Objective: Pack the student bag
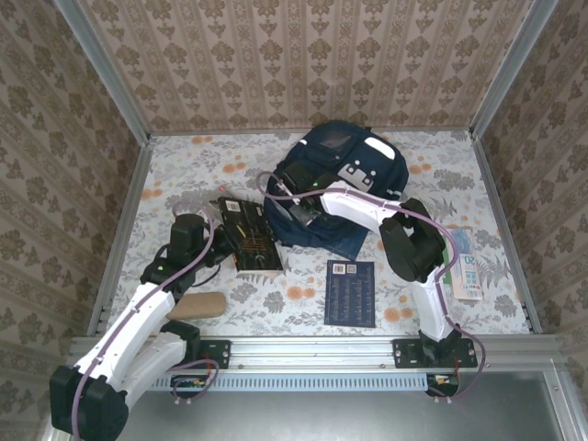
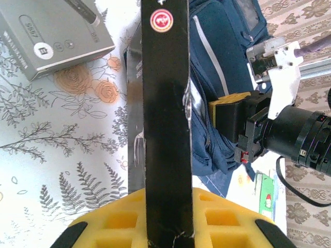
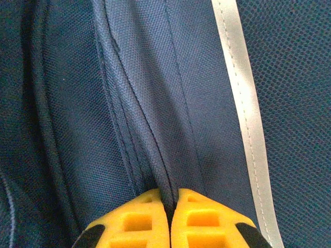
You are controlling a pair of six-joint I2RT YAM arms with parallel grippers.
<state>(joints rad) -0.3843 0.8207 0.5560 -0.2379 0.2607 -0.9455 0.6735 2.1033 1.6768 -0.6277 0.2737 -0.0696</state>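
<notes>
The backpack [image 1: 335, 161] lies at the far middle of the table [image 1: 184, 165]. The right gripper [image 3: 169, 199] is pressed together on a thin fold of its navy fabric. Just beside the backpack, the left gripper [image 2: 168, 206] pinches a black book [image 2: 165, 129]. That slim fold could slip free, and the opening would then sag shut and block the book.

Three walls [image 1: 312, 55], at left, far and right, are papered in beige damask. Aluminium posts [image 1: 103, 69] are set at the far corners. The tabletop [image 1: 184, 170] is covered in a white print of grey ferns and orange roses. An aluminium rail [image 1: 312, 351] is fixed along the near edge. The scene is evenly, brightly lit.
</notes>
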